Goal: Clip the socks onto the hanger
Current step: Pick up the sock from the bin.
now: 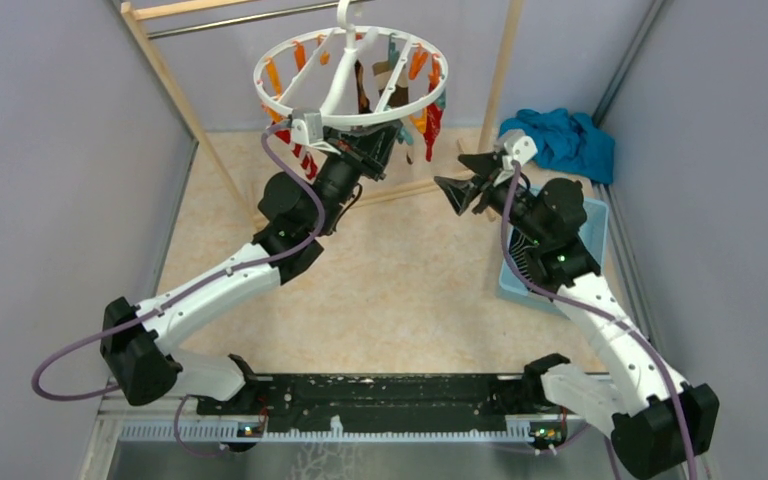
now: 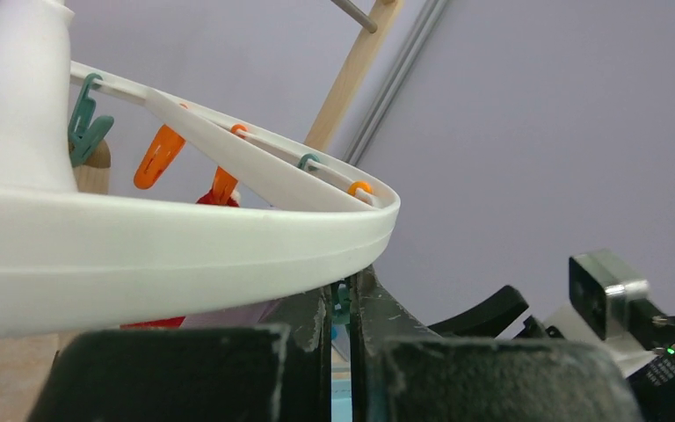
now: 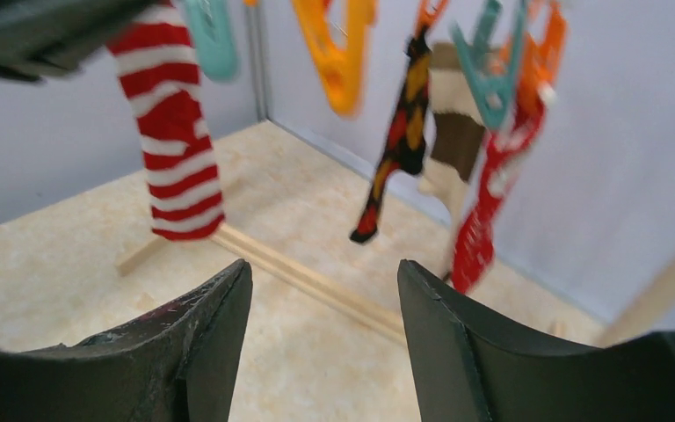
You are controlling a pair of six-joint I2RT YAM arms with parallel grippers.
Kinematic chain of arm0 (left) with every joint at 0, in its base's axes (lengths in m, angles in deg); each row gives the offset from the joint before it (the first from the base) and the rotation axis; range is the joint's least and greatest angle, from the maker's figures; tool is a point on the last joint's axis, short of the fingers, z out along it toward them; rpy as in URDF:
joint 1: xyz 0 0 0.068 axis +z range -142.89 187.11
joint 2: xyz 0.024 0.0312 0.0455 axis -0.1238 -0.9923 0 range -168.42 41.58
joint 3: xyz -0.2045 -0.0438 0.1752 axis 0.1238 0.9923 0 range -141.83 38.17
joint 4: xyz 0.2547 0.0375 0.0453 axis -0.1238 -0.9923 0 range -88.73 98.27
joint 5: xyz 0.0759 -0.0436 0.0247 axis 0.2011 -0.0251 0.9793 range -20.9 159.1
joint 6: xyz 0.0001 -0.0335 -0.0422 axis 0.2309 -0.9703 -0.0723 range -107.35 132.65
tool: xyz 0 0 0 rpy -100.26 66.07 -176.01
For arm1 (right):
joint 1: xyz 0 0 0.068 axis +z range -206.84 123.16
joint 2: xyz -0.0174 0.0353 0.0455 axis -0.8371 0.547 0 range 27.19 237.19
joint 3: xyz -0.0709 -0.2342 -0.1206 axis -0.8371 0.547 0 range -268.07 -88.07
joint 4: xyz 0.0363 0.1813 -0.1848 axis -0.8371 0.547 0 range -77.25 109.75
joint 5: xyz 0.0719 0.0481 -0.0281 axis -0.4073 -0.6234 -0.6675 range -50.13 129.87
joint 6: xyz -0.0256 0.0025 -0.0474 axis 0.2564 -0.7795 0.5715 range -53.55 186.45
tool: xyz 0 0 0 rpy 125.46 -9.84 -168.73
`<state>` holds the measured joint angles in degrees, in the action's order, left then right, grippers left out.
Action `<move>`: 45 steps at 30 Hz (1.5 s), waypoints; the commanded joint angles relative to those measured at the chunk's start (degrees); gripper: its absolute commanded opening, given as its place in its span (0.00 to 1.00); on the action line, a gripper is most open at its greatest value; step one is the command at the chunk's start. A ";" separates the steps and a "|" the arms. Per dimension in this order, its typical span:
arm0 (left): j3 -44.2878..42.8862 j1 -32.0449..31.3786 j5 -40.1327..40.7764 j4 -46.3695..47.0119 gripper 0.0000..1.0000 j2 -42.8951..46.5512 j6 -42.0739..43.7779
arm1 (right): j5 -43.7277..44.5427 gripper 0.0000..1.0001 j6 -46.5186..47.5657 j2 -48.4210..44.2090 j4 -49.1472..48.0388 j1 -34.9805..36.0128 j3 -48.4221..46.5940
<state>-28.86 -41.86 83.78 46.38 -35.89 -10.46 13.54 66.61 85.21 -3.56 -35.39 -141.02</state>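
The hanger (image 1: 305, 98), a white ring with orange and teal clips, hangs at the back from the wooden rack. A red-and-white striped sock (image 3: 176, 132), a dark argyle sock (image 3: 400, 141) and a red patterned sock (image 3: 492, 193) dangle from its clips. My left gripper (image 1: 385, 150) is tucked right under the ring's near rim (image 2: 185, 237). It is shut (image 2: 341, 294), and a sliver of teal clip shows in the slit between its tips. My right gripper (image 1: 465, 180) hangs open and empty (image 3: 325, 290) to the right of the hanger, pointing at the socks.
A teal-blue cloth heap (image 1: 560, 140) lies at the back right, above a light blue bin (image 1: 595, 215) beside the right arm. The wooden rack's posts (image 1: 505, 70) and its floor rail (image 3: 316, 281) stand behind and under the hanger. Grey walls close both sides.
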 commanded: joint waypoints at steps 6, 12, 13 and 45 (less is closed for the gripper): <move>1.00 0.44 -2.15 0.38 0.00 3.08 -1.08 | 29.27 0.70 -20.14 -9.48 11.21 -14.25 9.33; 2.98 0.59 -4.31 0.93 0.00 4.44 -2.38 | 37.14 0.56 -31.98 -9.59 21.02 -24.31 14.43; 3.14 0.60 -4.53 1.06 0.00 4.51 -2.33 | 36.53 0.55 -33.18 -9.40 20.58 -25.83 16.12; 5.07 0.63 -4.80 1.76 0.00 3.86 -2.59 | 31.71 0.00 -36.05 19.69 9.86 -26.29 21.35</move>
<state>-24.51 -41.09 80.02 46.93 -32.13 -13.46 44.84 30.85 107.02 7.08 -62.10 -118.02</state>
